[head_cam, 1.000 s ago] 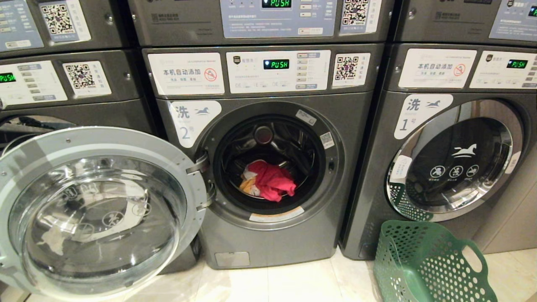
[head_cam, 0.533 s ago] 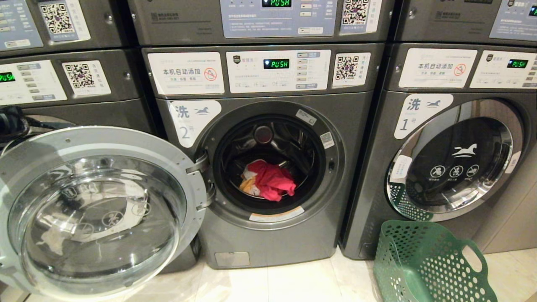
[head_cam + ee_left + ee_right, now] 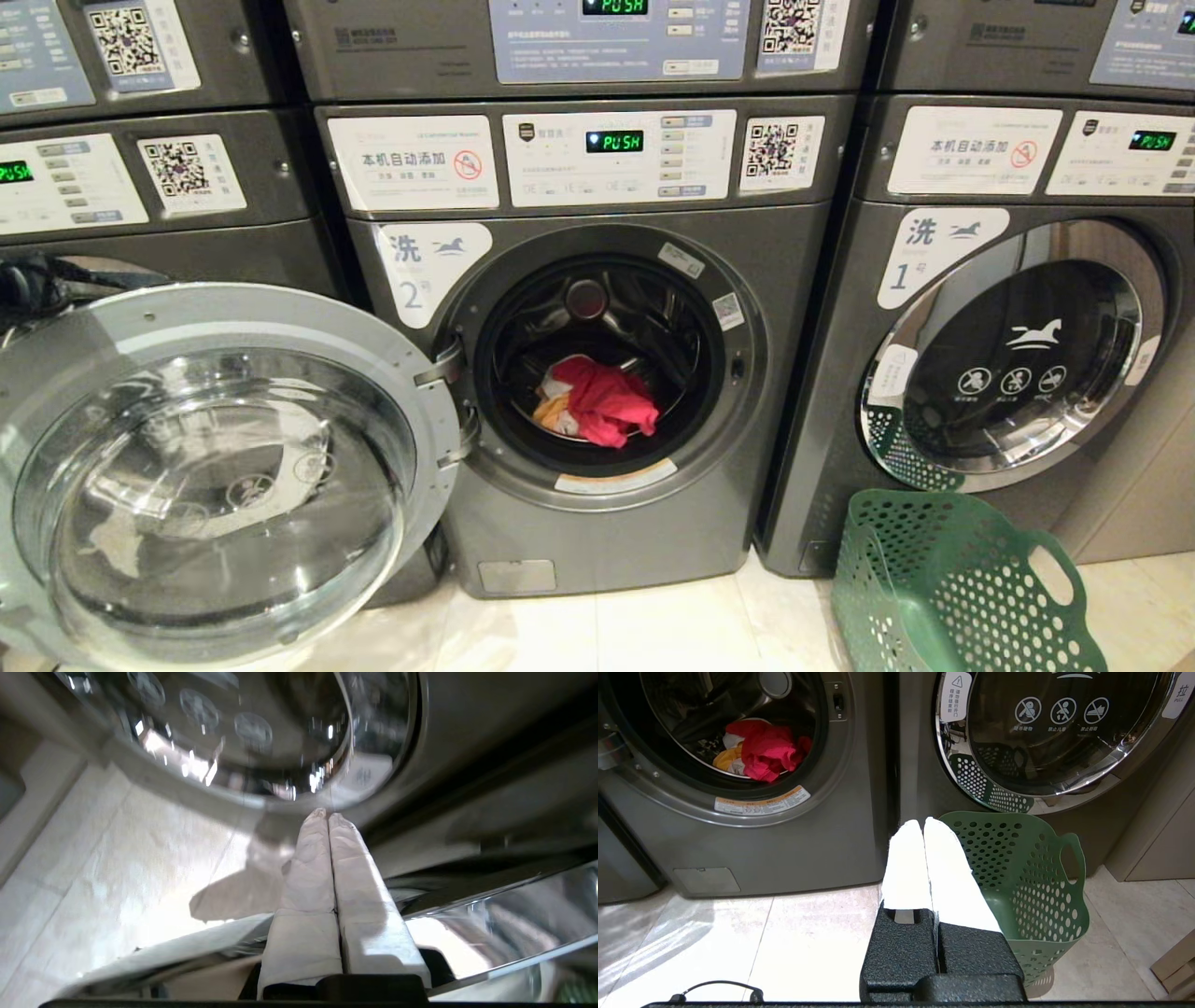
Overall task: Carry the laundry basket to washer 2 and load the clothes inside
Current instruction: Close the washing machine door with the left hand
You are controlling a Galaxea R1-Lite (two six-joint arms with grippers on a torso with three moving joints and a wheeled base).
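Washer 2 [image 3: 644, 541] stands in the middle, and its round glass door [image 3: 224, 317] is swung wide open to the left. The clothes [image 3: 602, 401], pink-red, yellow-orange and a bit of white, lie inside its drum [image 3: 766, 749]. The green laundry basket [image 3: 943, 597] stands on the floor in front of washer 1 and looks empty [image 3: 1031, 872]. A dark part of my left arm [image 3: 26, 280] shows behind the open door's upper left rim. My left gripper [image 3: 327, 813] is shut and holds nothing, between that door and the leftmost washer. My right gripper [image 3: 923, 822] is shut and empty, low over the floor beside the basket.
Washer 1 [image 3: 1018, 355] with its door shut stands on the right, and another grey washer [image 3: 140, 243] on the left. A second row of machines [image 3: 579, 47] is stacked above. Pale floor tiles [image 3: 653, 625] run along the front.
A dark part of my left arm has risen into view behind the open door's upper left rim. The reflections in the door glass have shifted a little. Clothes and basket lie as before.
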